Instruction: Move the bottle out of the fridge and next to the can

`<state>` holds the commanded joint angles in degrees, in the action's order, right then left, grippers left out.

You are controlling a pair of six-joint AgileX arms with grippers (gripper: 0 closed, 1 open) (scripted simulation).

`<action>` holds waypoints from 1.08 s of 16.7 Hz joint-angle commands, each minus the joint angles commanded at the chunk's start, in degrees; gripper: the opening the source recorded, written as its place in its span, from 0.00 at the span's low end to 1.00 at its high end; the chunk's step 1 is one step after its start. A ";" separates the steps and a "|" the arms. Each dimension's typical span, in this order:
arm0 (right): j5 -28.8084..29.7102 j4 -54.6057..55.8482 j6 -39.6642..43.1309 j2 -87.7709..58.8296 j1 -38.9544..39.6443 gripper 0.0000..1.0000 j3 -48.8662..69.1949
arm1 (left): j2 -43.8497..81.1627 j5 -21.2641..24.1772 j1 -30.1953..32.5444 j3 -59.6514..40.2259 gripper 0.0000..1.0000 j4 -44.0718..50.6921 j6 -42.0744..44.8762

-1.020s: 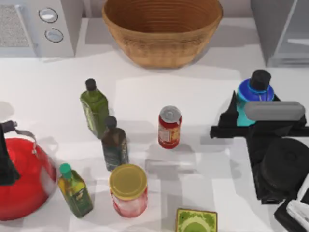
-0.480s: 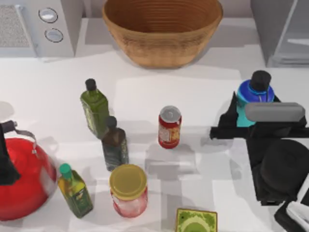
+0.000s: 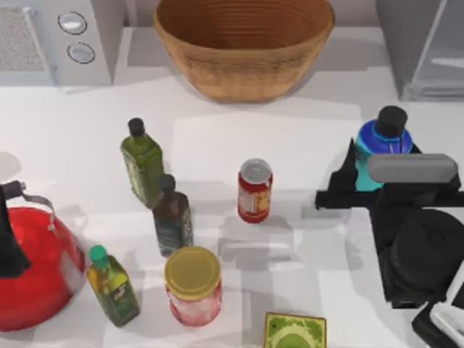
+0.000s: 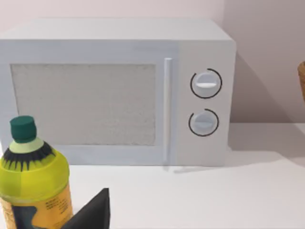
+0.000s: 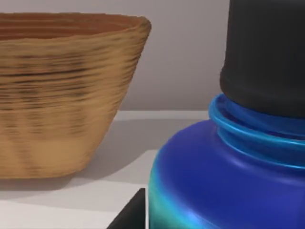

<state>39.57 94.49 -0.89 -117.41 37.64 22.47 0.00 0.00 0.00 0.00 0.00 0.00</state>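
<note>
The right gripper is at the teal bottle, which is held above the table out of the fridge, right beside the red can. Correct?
Not quite. In the top view the bottle is out of the fridge with the right gripper at it, but well apart from the can, off toward the table's right side.

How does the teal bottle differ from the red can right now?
The bottle is teal and blue with a black screw cap; the can is red with a silver top. The bottle looks wider than the can. The bottle is held in the right gripper near the table's right side; the can stands free near the middle. Both are upright cylinders, but only the can is on the table.
</note>
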 joint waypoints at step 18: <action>0.74 0.69 -0.04 0.22 0.66 1.00 -0.75 | 0.00 0.00 0.00 0.00 1.00 0.00 0.00</action>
<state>40.31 95.17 -0.92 -117.18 38.30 21.72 0.00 0.00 0.00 0.00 0.00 0.00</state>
